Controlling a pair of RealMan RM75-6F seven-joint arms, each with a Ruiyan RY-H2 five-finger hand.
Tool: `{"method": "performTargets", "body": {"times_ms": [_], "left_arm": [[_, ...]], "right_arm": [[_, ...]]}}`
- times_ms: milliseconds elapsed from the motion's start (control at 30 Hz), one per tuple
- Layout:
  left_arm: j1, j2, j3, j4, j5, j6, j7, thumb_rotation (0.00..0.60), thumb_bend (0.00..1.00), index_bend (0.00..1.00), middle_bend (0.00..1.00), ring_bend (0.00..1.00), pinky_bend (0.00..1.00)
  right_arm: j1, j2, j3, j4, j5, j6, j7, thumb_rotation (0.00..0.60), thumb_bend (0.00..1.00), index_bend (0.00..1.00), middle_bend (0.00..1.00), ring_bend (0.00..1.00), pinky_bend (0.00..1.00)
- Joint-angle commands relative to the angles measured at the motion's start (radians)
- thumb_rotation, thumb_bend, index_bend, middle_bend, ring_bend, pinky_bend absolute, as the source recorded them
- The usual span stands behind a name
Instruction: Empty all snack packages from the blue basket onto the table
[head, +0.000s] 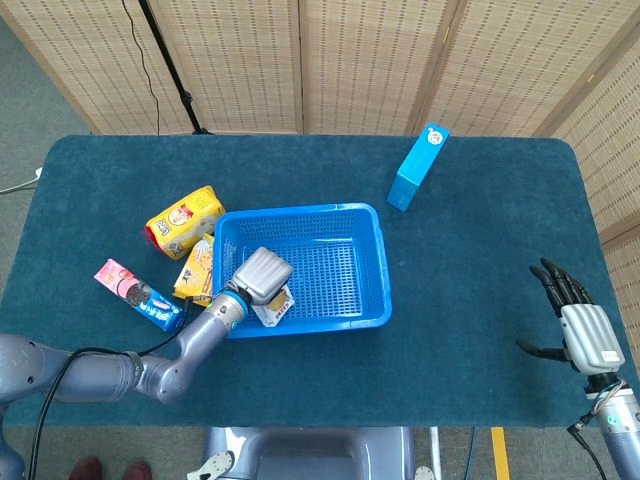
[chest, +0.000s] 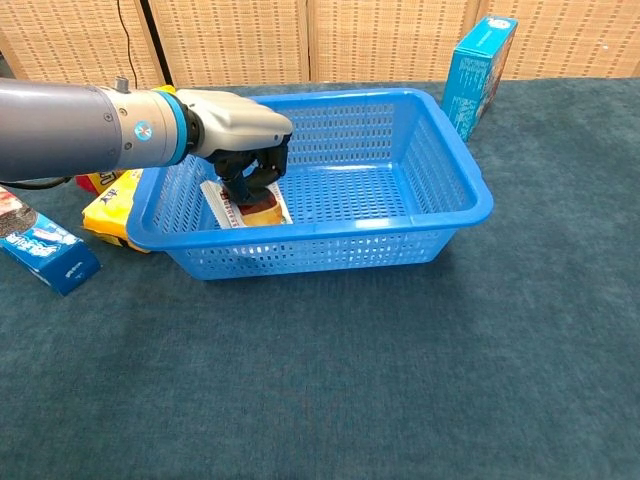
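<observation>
Inside the blue basket (chest: 440, 190), near its left wall: left robot hand (chest: 240, 130) clasping a small snack package (chest: 248, 205), fingers curled around its top, package tilted and raised off the basket floor. Basket near the middle of the counter (head: 470, 260). Right robot hand (head: 580, 325) near the counter's right edge, fingers spread, holding nothing. Yellow snack bag (head: 184, 220), orange packet (head: 198, 268) and pink-and-blue cookie pack (head: 140, 295) lying toward the counter's left edge; blue carton (head: 417, 167) upright near the far edge.

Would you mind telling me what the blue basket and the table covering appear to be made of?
Blue basket: likely molded plastic, glossy, with perforated walls and floor.
Table covering: seemingly teal fabric, perhaps felt or carpet, matte with a fuzzy mottled texture.
</observation>
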Motion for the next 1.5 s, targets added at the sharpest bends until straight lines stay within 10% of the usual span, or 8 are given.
{"method": "performTargets", "body": {"times_ms": [33,633,900,1300,1367,1433,1500], "left_arm": [[0.011,0.004,-0.011,-0.001,0.015,0.002,-0.018,0.600,0.49,0.86,0.76,0.74,0.83],[0.190,0.372,-0.133,-0.280,0.308,0.109,-0.320,0.600,0.49,0.87,0.79,0.77,0.86],[0.439,0.619,-0.010,-0.299,0.646,0.196,-0.609,0.600,0.49,0.87,0.79,0.76,0.86],[0.617,0.494,0.114,-0.070,0.922,0.287,-0.804,0.600,0.48,0.86,0.78,0.73,0.86],[0.634,0.474,0.130,-0.034,0.934,0.282,-0.829,0.600,0.42,0.70,0.61,0.55,0.78],[0.635,0.479,0.169,-0.023,0.948,0.220,-0.896,0.600,0.22,0.21,0.16,0.14,0.35],[0.641,0.482,0.175,-0.019,0.968,0.227,-0.990,0.600,0.05,0.00,0.00,0.00,0.05]], "right_arm": [[0.000,0.000,0.000,-0.001,-0.001,0.001,0.001,0.600,0.00,0.00,0.00,0.00,0.10],[-0.001,0.001,-0.009,-0.015,-0.023,0.013,-0.011,0.600,0.00,0.00,0.00,0.00,0.10],[-0.007,0.008,-0.021,-0.037,-0.056,0.035,-0.021,0.600,0.00,0.00,0.00,0.00,0.10],[-0.005,0.012,-0.037,-0.065,-0.090,0.045,-0.040,0.600,0.00,0.00,0.00,0.00,0.10],[-0.005,0.013,-0.038,-0.065,-0.091,0.044,-0.038,0.600,0.00,0.00,0.00,0.00,0.10],[-0.004,0.014,-0.039,-0.063,-0.091,0.043,-0.035,0.600,0.00,0.00,0.00,0.00,0.10],[-0.003,0.015,-0.040,-0.061,-0.094,0.044,-0.033,0.600,0.00,0.00,0.00,0.00,0.10]]}}
